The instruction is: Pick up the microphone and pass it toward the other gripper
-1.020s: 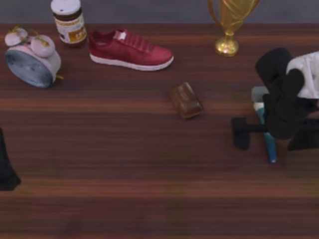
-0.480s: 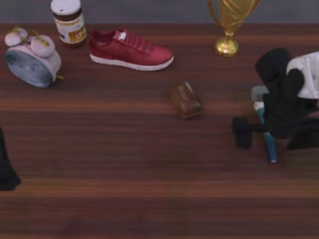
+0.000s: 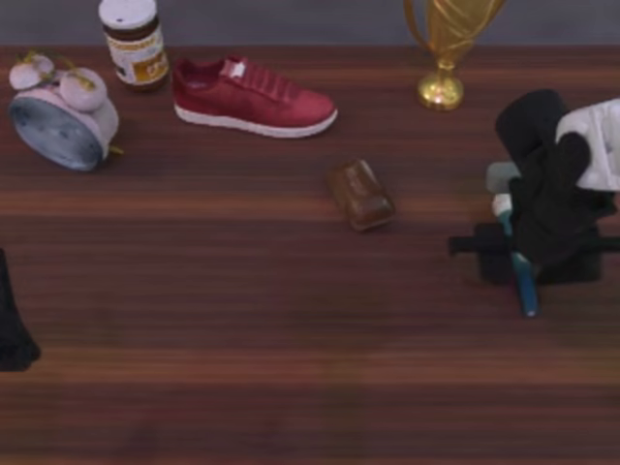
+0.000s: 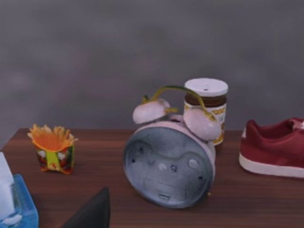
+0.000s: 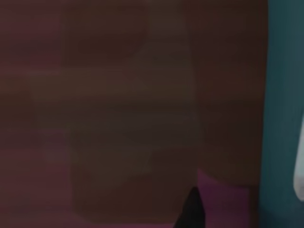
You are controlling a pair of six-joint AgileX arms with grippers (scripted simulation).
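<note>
Two fingers of our right hand [image 3: 531, 254], wide apart half a second ago, have closed around the teal microphone [image 3: 524, 284] lying at the surface's [image 3: 242, 329] right, so we judge lifting comes next.

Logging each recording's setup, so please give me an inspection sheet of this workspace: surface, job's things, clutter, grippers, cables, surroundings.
Surface: dark wooden table.
Job's things: microphone lying flat at the table's right side.
Clutter: alarm clock, jar, red shoe, gold trophy along the far edge; brown block mid-table; fries toy.
Grippers: right gripper down over the microphone, jaws closed against its handle; left gripper parked at the left edge.
Cables: nothing seen.
Surroundings: plain grey backdrop.
</note>
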